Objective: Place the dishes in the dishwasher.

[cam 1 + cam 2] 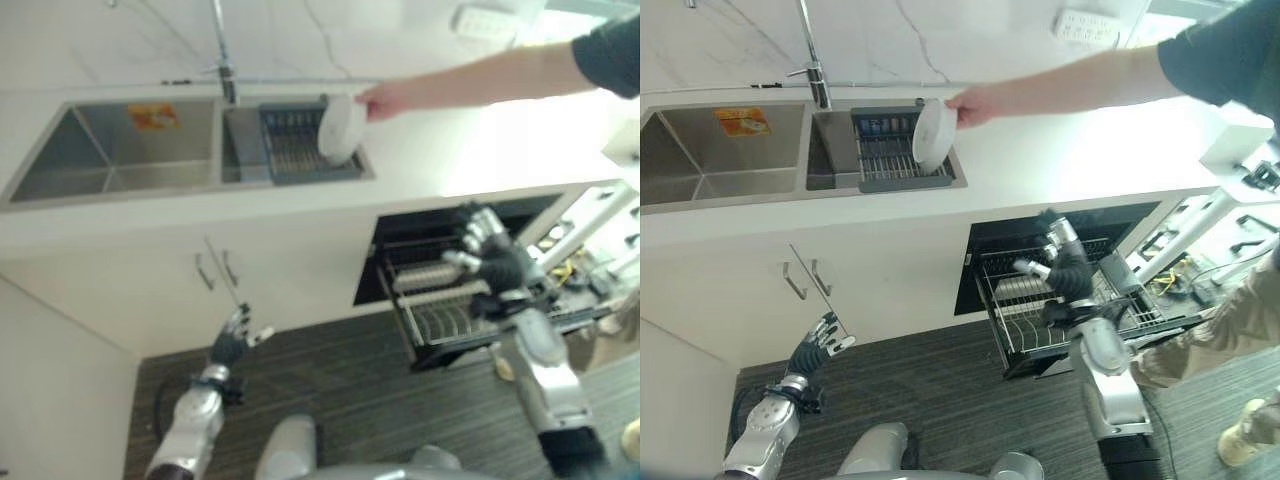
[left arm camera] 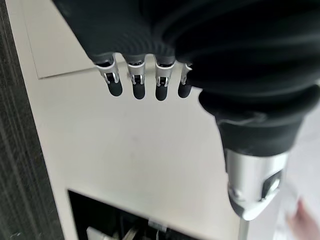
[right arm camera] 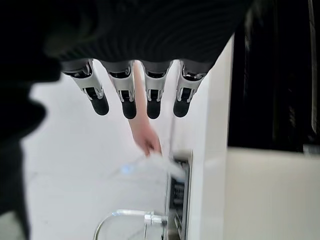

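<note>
A person's hand [image 1: 975, 102] reaches over the counter and holds a white plate [image 1: 933, 133] on edge above the dark dish rack [image 1: 890, 160] in the right sink basin. The same plate [image 3: 165, 165] shows faintly past my right fingers. The dishwasher [image 1: 1060, 235] under the counter is open, its wire rack [image 1: 1030, 320] pulled out. My right hand [image 1: 1065, 265] hovers over that rack, fingers straight, holding nothing. My left hand [image 1: 815, 350] hangs low in front of the cabinet doors [image 1: 870, 290], open and empty.
A double steel sink [image 1: 720, 150] with a tap [image 1: 812, 60] sits in the white counter [image 1: 1070, 165]. Cabinet handles [image 1: 795, 280] are near my left hand. The person's legs [image 1: 1220, 340] stand at the right beside the dishwasher rack. Dark striped floor [image 1: 940, 400] lies below.
</note>
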Robot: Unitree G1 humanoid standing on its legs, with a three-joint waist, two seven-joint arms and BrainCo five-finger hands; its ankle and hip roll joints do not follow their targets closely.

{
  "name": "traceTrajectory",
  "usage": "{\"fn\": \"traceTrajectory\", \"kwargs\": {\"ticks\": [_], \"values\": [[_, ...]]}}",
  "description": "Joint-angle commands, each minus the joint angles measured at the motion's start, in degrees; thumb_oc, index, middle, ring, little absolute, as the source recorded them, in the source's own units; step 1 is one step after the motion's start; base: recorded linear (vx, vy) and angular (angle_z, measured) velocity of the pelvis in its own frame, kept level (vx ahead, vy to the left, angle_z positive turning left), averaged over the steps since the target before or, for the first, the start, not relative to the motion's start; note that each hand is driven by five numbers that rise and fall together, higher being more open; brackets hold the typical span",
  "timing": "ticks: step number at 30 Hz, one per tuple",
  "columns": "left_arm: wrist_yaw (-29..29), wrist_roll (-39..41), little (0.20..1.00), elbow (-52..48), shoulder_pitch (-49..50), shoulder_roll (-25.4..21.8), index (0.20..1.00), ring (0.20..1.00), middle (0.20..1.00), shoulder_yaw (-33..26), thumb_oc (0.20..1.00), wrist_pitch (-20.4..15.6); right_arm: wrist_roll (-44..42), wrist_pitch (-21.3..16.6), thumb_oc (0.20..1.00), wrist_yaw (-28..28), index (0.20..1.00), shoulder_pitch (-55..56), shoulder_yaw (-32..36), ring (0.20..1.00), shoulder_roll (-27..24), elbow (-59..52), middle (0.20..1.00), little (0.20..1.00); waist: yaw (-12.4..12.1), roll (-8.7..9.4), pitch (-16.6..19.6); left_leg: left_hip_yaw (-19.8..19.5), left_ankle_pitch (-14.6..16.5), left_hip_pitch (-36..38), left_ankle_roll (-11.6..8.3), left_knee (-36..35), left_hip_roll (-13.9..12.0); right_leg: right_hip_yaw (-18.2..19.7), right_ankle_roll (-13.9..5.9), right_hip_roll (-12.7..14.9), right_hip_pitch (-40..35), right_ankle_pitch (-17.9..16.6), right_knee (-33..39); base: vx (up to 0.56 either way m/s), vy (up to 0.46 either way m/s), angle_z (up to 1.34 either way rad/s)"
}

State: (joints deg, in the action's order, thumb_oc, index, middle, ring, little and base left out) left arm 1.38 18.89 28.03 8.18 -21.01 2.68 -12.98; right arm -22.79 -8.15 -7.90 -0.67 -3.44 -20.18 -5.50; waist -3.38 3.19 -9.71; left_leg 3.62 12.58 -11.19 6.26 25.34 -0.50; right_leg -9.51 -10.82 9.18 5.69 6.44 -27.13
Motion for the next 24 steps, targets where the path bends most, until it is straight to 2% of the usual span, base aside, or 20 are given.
{"fn": "traceTrajectory", "kwargs": {"ticks": [1, 3, 9, 11, 12, 13, 14, 16, 17, 18, 21, 23, 24], "values": [[0.08, -1.39, 1.0, -5.86, -0.14, -0.76, 1.0, 1.0, 1.0, 0.52, 1.0, -2.28, -4.18, -3.65, 1.0, -2.09, 1.0, -3.16, 6.32, 1.0, -6.91, -1.06, 1.0, 1.0, 0.15, 0.01, -1.13, -2.29, -0.06, 5.52, -8.39, -8.15, -3.75, -0.86, 2.5, -0.95, -1.85, 1.69, 9.94, 0.07, -0.173, 0.2], [0.22, -1.82, 1.0, -6.15, 0.02, -0.37, 1.0, 1.0, 1.0, 0.98, 1.0, -2.32, -2.69, -3.51, 1.0, -2.06, 1.0, -3.93, 6.29, 1.0, -7.21, -0.39, 1.0, 1.0, 0.41, -0.04, -0.78, -1.11, -0.26, 5.66, -8.55, -8.15, -3.35, 0.67, 3.53, -1.99, -1.2, 2.38, 9.94, 0.08, -0.292, 0.12], [0.93, -2.06, 1.0, -5.96, 0.64, 0.7, 1.0, 1.0, 1.0, 1.91, 1.0, -1.82, -2.36, -1.63, 1.0, -2.53, 1.0, -5.34, 5.39, 1.0, -6.93, -0.81, 1.0, 1.0, 0.38, -0.88, -0.52, 0.8, -1.92, 7.48, -10.05, -8.15, -3.98, 0.93, 5.47, -3.59, -1.66, 3.73, 9.94, 0.08, -0.247, 0.06], [0.67, -2.31, 1.0, -5.77, 0.92, 1.08, 1.0, 1.0, 1.0, 1.76, 1.0, -2.41, -1.81, -1.66, 1.0, -2.96, 1.0, -5.76, 5.24, 1.0, -7.32, -0.88, 1.0, 1.0, 0.13, 0.24, -1.26, 2.49, -3.52, 8.99, -10.72, -8.15, -3.15, 2.05, 6.06, -2.62, -1.8, 3.51, 9.94, 0.09, -0.237, -0.05], [0.71, -2.17, 1.0, -6.23, 1.08, 0.98, 1.0, 1.0, 1.0, 1.82, 1.0, -2.56, -2.27, -1.86, 1.0, -3.17, 1.0, -5.7, 5.24, 1.0, -7.77, -1.31, 1.0, 1.0, -0.13, 1.36, -2.27, 3.03, -6.82, 9.21, -11.13, -7.27, -2.55, 3.04, 6.68, -1.6, -2.16, 3.21, 9.94, 0.08, -0.189, -0.08], [0.87, -2.13, 1.0, -6.49, 1.13, 0.85, 1.0, 1.0, 1.0, 1.8, 1.0, -2.51, -2.3, -1.93, 1.0, -3.08, 1.0, -5.68, 5.31, 1.0, -7.89, -1.58, 1.0, 1.0, -0.13, 1.31, -3.02, 2.88, -8.52, 7.86, -11.56, -5.96, -3.32, 3.08, 6.97, -1.67, -2.55, 3.1, 9.94, 0.07, -0.119, -0.09], [1.13, -1.93, 1.0, -6.58, 1.05, 0.7, 1.0, 1.0, 1.0, 1.92, 1.0, -2.24, -1.96, -1.84, 1.0, -2.75, 1.0, -5.94, 5.17, 1.0, -7.93, -1.55, 1.0, 1.0, -0.03, 1.02, -3.27, 3.12, -9.22, 7.5, -11.67, -7.55, -4.24, 2.98, 6.95, -1.93, -2.83, 3.17, 9.94, 0.05, -0.006, 0.0], [1.65, -1.49, 1.0, -6.36, 1.13, 0.56, 1.0, 1.0, 1.0, 2.25, 1.0, -2.28, -1.55, -1.59, 1.0, -2.62, 1.0, -6.81, 4.84, 1.0, -7.98, -1.09, 1.0, 1.0, 0.14, -0.03, -3.59, 2.92, -7.97, 6.06, -11.67, -8.15, -5.98, 3.05, 6.63, -2.81, -3.37, 3.67, 9.94, 0.09, 0.099, 0.21], [1.87, -1.48, 1.0, -6.07, 1.33, 0.71, 1.0, 1.0, 1.0, 2.29, 1.0, -2.49, -1.28, -1.18, 1.0, -2.87, 1.0, -7.27, 4.55, 1.0, -7.8, -1.04, 1.0, 1.0, 0.09, -1.31, -3.58, 1.54, -7.58, 3.78, -12.11, -8.15, -7.59, 3.34, 6.32, -3.94, -3.73, 4.32, 9.94, 0.18, 0.213, 0.36], [2.6, -1.57, 1.0, -6.01, 1.74, 0.9, 1.0, 1.0, 1.0, 2.5, 1.0, -2.5, -1.37, -0.4, 1.0, -3.82, 1.0, -7.51, 4.45, 1.0, -8.01, -1.68, 1.0, 1.0, -0.47, -2.98, -3.59, -1.79, -9.0, -0.41, -13.28, -8.15, -9.1, 4.31, 6.17, -5.65, -4.56, 5.51, 9.94, 0.2, 0.2, 0.38], [3.13, -0.97, 1.0, -4.53, 1.74, 1.4, 1.0, 1.0, 1.0, 2.89, 1.0, -3.61, -1.77, -0.28, 1.0, -4.66, 1.0, -7.6, 4.03, 1.0, -9.09, -2.34, 1.0, 1.0, -1.4, -4.22, -3.92, -2.91, -11.48, -4.83, -13.94, -8.15, -10.19, 5.23, 6.53, -7.2, -6.64, 7.71, 9.94, 0.16, 0.139, 0.0], [2.35, -1.25, 1.0, -2.47, 1.01, 1.84, 1.0, 1.0, 1.0, 3.29, 1.0, -4.74, -1.72, -1.09, 1.0, -4.77, 1.0, -8.36, 3.94, 1.0, -9.94, -1.34, 1.0, 1.0, -1.78, -4.29, -3.86, -1.75, -11.02, -5.56, -13.72, -8.15, -11.13, 4.37, 6.55, -6.65, -7.66, 9.15, 9.94, 0.19, 0.211, -0.42], [1.98, -1.4, 1.0, -1.85, 1.35, 2.01, 1.0, 1.0, 1.0, 3.64, 1.0, -5.05, -3.02, -0.53, 1.0, -5.2, 1.0, -7.85, 4.38, 1.0, -10.27, -2.41, 1.0, 1.0, -1.97, -4.14, -3.27, -1.75, -10.09, -4.64, -13.25, -8.15, -10.32, 3.73, 6.14, -5.68, -8.39, 9.43, 9.94, 0.24, 0.224, -0.4]]}}
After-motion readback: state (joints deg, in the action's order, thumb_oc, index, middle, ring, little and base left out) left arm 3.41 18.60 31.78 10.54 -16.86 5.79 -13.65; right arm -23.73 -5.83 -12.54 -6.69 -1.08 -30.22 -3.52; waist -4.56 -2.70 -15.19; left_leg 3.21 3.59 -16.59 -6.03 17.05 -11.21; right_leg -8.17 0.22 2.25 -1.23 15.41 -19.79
